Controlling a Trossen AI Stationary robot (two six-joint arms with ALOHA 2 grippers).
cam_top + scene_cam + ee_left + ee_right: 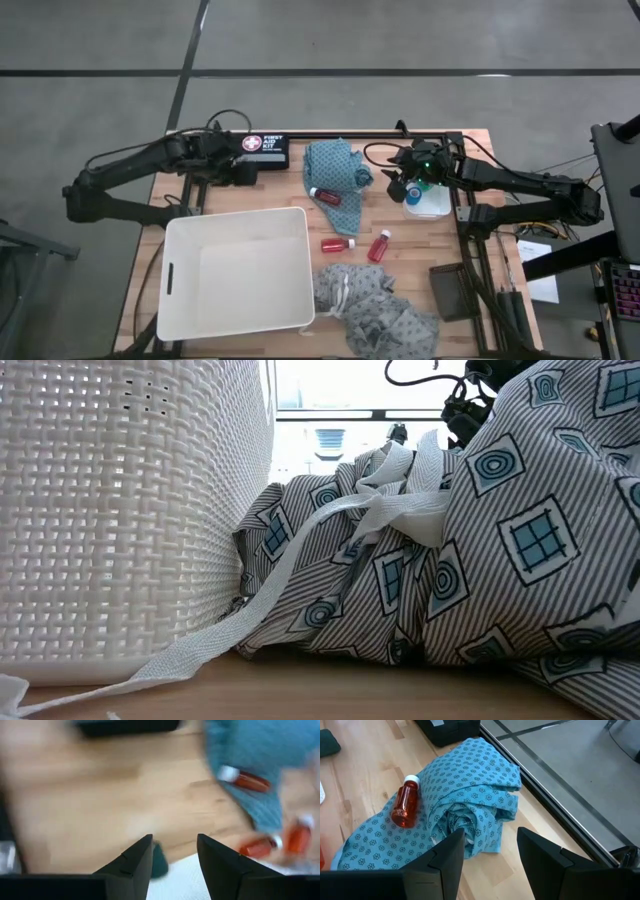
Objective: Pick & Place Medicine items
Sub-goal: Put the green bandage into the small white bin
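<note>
One red bottle with a white cap (pixel 325 196) (pixel 406 805) lies on a teal cloth (pixel 335 168). Two more red bottles (pixel 337 244) (pixel 380 245) lie on the bare wood nearer the front. A small dark teal piece (pixel 160 862) (pixel 327 742) lies on the wood by the far rim of the white bin (pixel 170 250). My left gripper (pixel 175 840) (pixel 243 172) is open above the table beyond the bin, with nothing between its fingers. My right gripper (pixel 490 832) (pixel 400 188) is open just right of the teal cloth, holding nothing.
A black first-aid kit box (pixel 262 147) stands at the far edge behind my left gripper. A white and blue container (pixel 428 203) sits below my right arm. A grey patterned cloth with white tape (pixel 375 305) (pixel 480 540) lies right of the bin. A dark pouch (pixel 447 290) lies at the front right.
</note>
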